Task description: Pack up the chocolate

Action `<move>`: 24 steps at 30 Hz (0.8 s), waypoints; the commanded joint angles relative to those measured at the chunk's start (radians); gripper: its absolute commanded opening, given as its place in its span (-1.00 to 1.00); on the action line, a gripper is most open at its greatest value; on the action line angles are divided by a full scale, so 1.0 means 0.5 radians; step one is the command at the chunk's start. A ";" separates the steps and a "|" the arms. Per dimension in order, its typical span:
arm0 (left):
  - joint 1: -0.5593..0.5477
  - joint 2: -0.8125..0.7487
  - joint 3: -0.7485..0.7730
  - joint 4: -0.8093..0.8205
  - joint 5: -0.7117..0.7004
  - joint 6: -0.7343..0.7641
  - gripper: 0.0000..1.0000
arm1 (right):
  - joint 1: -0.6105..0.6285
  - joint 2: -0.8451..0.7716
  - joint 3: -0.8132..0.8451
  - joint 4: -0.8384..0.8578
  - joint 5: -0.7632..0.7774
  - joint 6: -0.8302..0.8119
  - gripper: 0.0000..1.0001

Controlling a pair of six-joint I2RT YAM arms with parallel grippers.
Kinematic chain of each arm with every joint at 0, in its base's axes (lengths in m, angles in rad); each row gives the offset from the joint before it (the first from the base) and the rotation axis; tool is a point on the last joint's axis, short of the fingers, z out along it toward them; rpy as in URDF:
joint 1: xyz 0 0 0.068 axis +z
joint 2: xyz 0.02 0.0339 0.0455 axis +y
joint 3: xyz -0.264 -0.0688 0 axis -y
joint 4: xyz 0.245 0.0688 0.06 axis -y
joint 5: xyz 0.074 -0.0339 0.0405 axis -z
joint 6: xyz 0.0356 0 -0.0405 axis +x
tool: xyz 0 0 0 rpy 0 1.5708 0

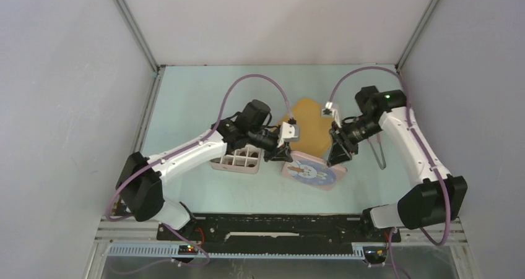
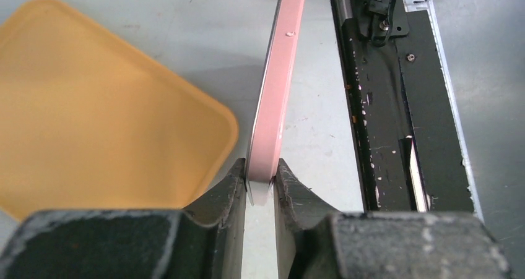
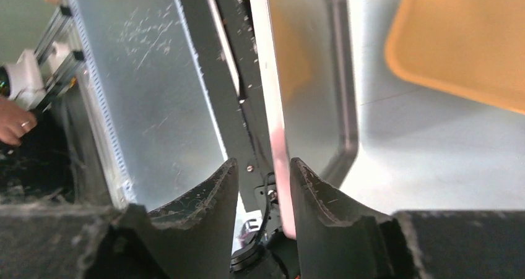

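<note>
Left arm: it runs from its base at the near-left corner of the bench (image 1: 192, 99) diagonally toward the centre. The forearm is low and close to level, and it passes over part of the divided box (image 1: 238, 163). My left pincer (image 1: 277, 154) is clamped on the left rim of the pink lid (image 1: 309, 171). In the wrist view both fingers (image 2: 226, 189) press against the rim, and the lid runs edge-on away from them.

Right arm: the base sits at the near-right corner. The upper link climbs along the right edge to a high elbow, and the forearm turns back and angles down toward the centre. My right pincer (image 1: 337, 158) sits at the lid's right rim. In the wrist view the jaws are parted and straddle that rim. The rim lies against one finger (image 3: 312, 195), with a clear gap to the other, so there is no grip on this side.

Lid: it is at the centre of the bench, somewhat toward the near edge. Its printed face shows to the overhead camera and its bare metal inner side shows in the right wrist view.

Orange tray (image 1: 309, 124): just beyond the lid, toward the far edge.

Divided box: just left of the lid, half under my left forearm.

Tongs (image 1: 379, 152): near the right edge, beside my right forearm.

Chocolate: I can pick out single pieces in the overhead view. Several cells of the divided box show brown pieces from above.
</note>
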 commanded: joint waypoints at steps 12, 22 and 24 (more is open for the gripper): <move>0.680 -0.290 -0.272 -0.272 0.242 -0.402 -0.76 | -0.256 -0.097 0.021 0.679 0.215 0.482 -0.08; 1.073 -0.413 -0.308 -0.563 0.213 -0.406 -0.79 | 0.260 0.121 -0.172 1.108 0.388 0.853 0.12; 1.148 -0.401 -0.301 -0.582 0.215 -0.423 -0.80 | 0.449 0.185 -0.185 1.165 0.509 0.849 0.13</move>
